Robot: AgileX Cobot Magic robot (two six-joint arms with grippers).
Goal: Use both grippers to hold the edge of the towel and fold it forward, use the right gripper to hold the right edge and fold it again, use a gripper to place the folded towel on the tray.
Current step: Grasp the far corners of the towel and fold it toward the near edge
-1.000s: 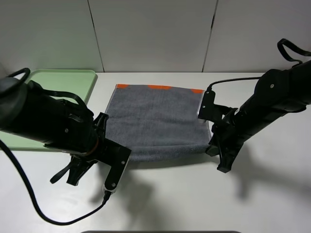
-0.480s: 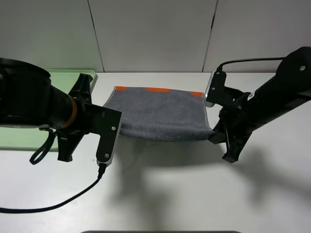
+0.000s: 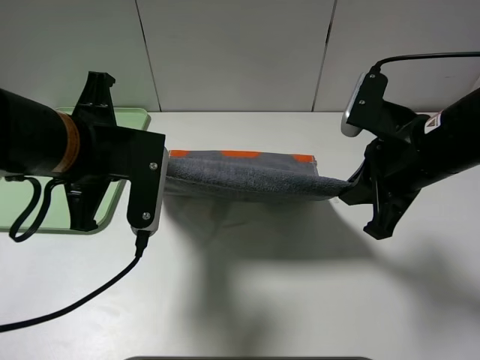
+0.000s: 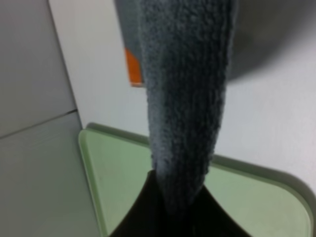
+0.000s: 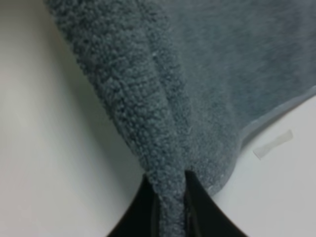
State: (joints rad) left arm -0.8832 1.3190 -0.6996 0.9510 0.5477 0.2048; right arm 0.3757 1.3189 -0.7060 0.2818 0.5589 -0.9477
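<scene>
The dark grey towel point(image 3: 247, 180) hangs stretched between both grippers above the white table, with orange patches along its far edge. My left gripper point(image 3: 120, 159) is shut on the towel's left near corner; the left wrist view shows the cloth point(image 4: 185, 98) pinched in the jaws. My right gripper point(image 3: 346, 189) is shut on the right near corner, and the right wrist view shows the terry edge point(image 5: 148, 113) clamped between the fingers. The pale green tray point(image 3: 120, 120) lies at the far left, mostly hidden behind the left arm; it also shows in the left wrist view point(image 4: 123, 177).
A black cable point(image 3: 82, 300) from the left arm trails over the table's near left. A grey panelled wall point(image 3: 240, 52) stands behind the table. A small white tape strip point(image 5: 273, 143) lies on the table by the towel.
Both grippers have lifted the towel's near edge and raised it almost straight up. The towel went from lying flat to hanging as a narrow raised band.
</scene>
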